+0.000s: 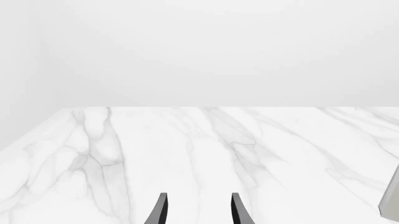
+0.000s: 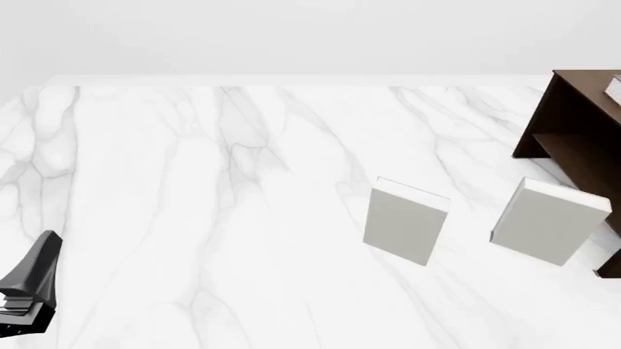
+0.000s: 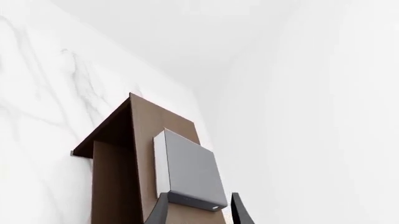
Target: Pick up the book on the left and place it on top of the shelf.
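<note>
- The left end effector (image 1: 199, 196) hangs low over the bare marble desk (image 2: 194, 218), its two dark fingers spread with nothing between them.
- Off to its right, well apart from it, two pale books stand upright on the desk: one (image 2: 406, 222) nearer to it, the other (image 2: 548, 222) further right, just beside the shelf.
- The right end effector (image 3: 199, 196) shows only in its own wrist view, above the shelf (image 3: 142, 140), its fingers spread apart.
- Just ahead of those fingers the book (image 3: 190, 170) lies flat on the shelf's top. Its near edge falls between them, close to one finger (image 3: 160, 210), but whether they touch cannot be told.
- In the front view only a white sliver of that book shows at the picture's right edge.
- Below the top, the shelf has one inner board.
- Count: three books, two pale and one darker grey, and one shelf.
</note>
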You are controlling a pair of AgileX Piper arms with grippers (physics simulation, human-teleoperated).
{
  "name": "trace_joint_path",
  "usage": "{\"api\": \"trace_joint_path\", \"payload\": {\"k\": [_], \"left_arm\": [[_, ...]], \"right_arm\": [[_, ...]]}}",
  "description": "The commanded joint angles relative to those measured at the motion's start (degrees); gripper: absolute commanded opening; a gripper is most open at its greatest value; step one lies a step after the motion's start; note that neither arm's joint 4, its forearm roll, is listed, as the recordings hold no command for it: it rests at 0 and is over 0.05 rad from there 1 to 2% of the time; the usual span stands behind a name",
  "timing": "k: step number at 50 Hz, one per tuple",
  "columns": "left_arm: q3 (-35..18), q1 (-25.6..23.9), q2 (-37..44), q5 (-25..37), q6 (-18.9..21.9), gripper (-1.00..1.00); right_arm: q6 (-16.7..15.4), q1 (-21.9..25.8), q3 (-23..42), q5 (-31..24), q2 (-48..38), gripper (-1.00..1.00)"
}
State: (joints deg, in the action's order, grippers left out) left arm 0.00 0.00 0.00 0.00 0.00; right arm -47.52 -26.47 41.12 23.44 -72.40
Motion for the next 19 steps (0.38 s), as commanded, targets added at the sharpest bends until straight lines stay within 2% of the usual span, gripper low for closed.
{"api": "trace_joint_path", "payload": {"k": [1, 11, 19], "left_arm": [[0.0, 0.0, 0.0, 0.0, 0.0, 1.00], [0.0, 0.0, 0.0, 0.0, 0.0, 1.00], [0.0, 0.0, 0.0, 0.0, 0.0, 1.00]], "right_arm": [[1.2, 0.5, -1.2, -2.2, 5.3, 1.00], [3.6, 1.8, -1.2, -3.4, 8.9, 1.00], [4.3, 4.1, -3.8, -4.2, 11.6, 1.00]]}}
